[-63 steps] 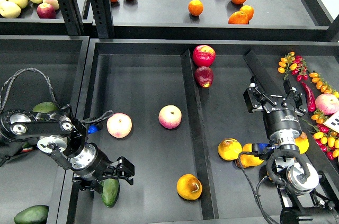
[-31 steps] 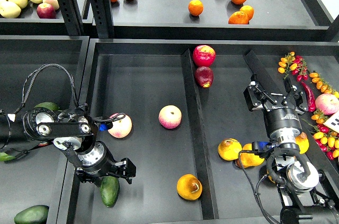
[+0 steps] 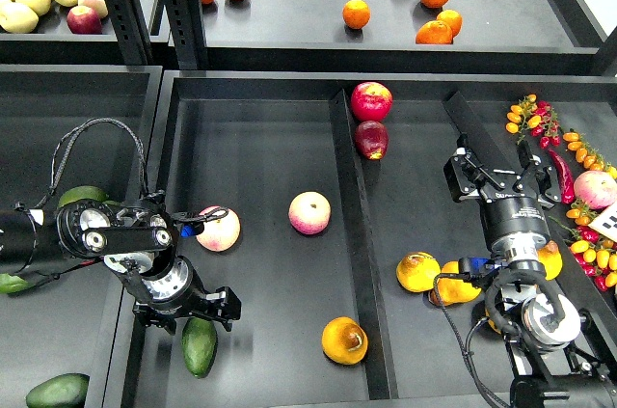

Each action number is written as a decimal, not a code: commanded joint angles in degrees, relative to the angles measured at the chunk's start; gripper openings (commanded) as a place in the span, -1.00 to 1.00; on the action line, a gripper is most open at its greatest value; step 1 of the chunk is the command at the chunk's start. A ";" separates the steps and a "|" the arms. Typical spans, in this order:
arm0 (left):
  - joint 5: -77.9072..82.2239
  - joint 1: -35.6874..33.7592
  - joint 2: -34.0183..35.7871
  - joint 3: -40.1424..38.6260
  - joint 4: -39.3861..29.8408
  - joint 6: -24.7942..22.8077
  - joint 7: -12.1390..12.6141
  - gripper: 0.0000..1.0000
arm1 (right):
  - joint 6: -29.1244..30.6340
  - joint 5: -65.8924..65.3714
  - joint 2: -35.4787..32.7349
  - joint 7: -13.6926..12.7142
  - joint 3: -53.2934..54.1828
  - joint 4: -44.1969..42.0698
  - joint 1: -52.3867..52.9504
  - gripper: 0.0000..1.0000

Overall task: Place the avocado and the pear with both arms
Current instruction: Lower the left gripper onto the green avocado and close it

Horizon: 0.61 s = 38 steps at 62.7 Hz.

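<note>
A black tray (image 3: 260, 119) with upright dividers fills the head view, the robot's left arm (image 3: 58, 234) entering over its near-left corner and the right arm (image 3: 516, 244) standing above the right compartment. The left gripper (image 3: 188, 312) hangs low with its fingers parted just over the top end of the avocado (image 3: 199, 347), which lies on the tray floor near the front edge; whether they touch the fruit is hard to tell. The right gripper (image 3: 494, 176) is spread and holds nothing, well behind the pear (image 3: 344, 340), which sits apart by the middle divider (image 3: 355, 234), nearer than the pink apple (image 3: 309, 212).
</note>
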 commanded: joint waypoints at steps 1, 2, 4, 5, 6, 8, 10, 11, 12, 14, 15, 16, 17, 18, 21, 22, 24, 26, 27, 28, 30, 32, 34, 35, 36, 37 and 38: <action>0.03 0.30 -0.55 0.01 0.80 0.00 0.00 1.00 | -0.01 0.00 0.00 0.00 0.00 -0.10 0.26 1.00; 0.03 0.57 -0.73 0.01 0.89 0.00 0.00 1.00 | -0.01 0.00 0.00 0.00 0.00 -0.10 0.26 1.00; 0.03 0.74 -0.82 0.01 0.98 0.00 0.00 1.00 | -0.01 0.00 0.00 0.00 0.00 -0.10 0.34 1.00; 0.03 0.92 -0.91 0.01 0.98 0.00 0.00 1.00 | -0.01 0.00 0.00 0.00 0.00 -0.10 0.34 1.00; 0.03 1.01 -0.99 0.01 1.07 0.00 0.00 1.00 | -0.10 0.00 0.00 0.00 0.00 -0.10 0.34 1.00; 0.03 1.10 -1.08 0.01 1.15 0.00 0.00 1.00 | -0.10 0.00 0.00 0.00 0.00 -0.10 0.52 1.00; 0.12 1.18 -1.26 0.01 1.24 0.00 0.00 1.00 | -0.10 0.00 0.00 0.00 0.00 -0.10 0.69 1.00; 0.03 1.36 -1.34 0.01 1.33 0.00 0.00 1.00 | -0.19 0.00 0.00 0.00 0.00 -0.10 0.78 1.00; 0.03 1.36 -1.43 0.01 1.42 0.00 0.00 1.00 | -0.19 0.00 0.00 0.00 0.00 -0.10 0.78 1.00; 0.03 1.62 -1.70 0.01 1.77 0.00 0.00 1.00 | -0.19 0.00 0.00 0.00 0.00 -0.10 0.78 1.00; 0.03 1.80 -1.78 0.01 1.86 0.00 0.00 1.00 | -0.19 0.00 0.00 0.00 0.09 -0.10 0.87 1.00; 0.03 1.89 -1.87 0.01 1.94 0.00 0.00 1.00 | -0.27 0.00 0.00 0.00 0.09 -0.10 0.87 1.00; 0.03 1.97 -2.05 0.01 1.95 0.00 0.00 1.00 | -0.27 0.00 0.00 0.00 0.09 -0.10 0.87 1.00; 0.03 1.97 -2.05 0.01 2.03 0.00 0.00 1.00 | -0.27 0.00 0.00 0.00 0.09 -0.10 0.87 1.00; 0.03 2.41 -2.58 0.01 2.30 0.00 0.00 1.00 | -0.27 0.00 0.00 0.00 0.09 -0.10 0.87 1.00; 0.03 2.50 -2.75 0.01 2.38 0.00 0.00 1.00 | -0.27 0.00 0.00 0.00 0.09 -0.10 0.87 1.00; 0.03 2.59 -2.84 0.01 2.39 0.00 0.00 1.00 | -0.27 0.00 0.00 0.00 0.09 -0.10 0.87 1.00; 0.03 2.68 -2.93 0.01 2.39 0.00 0.00 1.00 | -0.27 0.00 0.00 0.00 0.09 -0.19 0.87 1.00; 0.03 2.76 -3.01 0.01 2.39 0.00 0.00 1.00 | -0.27 0.00 0.00 0.00 0.09 -0.19 0.87 1.00; 0.03 2.77 -3.10 0.01 2.39 0.00 0.00 1.00 | -0.27 0.00 0.00 0.00 0.09 -0.10 0.87 1.00; -0.06 2.85 -3.28 0.01 2.39 0.00 0.00 0.99 | -0.27 0.00 0.00 0.00 0.09 -0.19 0.87 1.00; -0.15 2.94 -3.37 0.01 2.39 0.00 0.00 0.99 | -0.27 0.00 0.00 0.00 0.09 -0.19 0.87 1.00; -0.15 3.12 -3.63 0.01 2.47 0.00 0.00 0.99 | -0.27 0.00 0.00 0.00 0.09 -0.19 0.87 1.00; -0.15 3.29 -3.63 0.01 2.56 0.00 0.00 0.98 | -0.27 0.00 0.00 0.00 0.09 -0.19 0.87 1.00; -0.23 3.47 -3.72 0.01 2.65 0.00 0.00 0.97 | -0.27 0.00 0.00 0.00 0.09 -0.19 0.87 1.00; -0.23 3.47 -3.72 0.01 2.65 0.00 0.00 0.96 | -0.27 0.00 0.00 0.00 0.09 -0.19 0.87 1.00; -0.23 3.56 -3.72 0.01 2.65 0.00 0.00 0.95 | -0.27 0.00 0.00 0.00 0.09 -0.19 0.78 1.00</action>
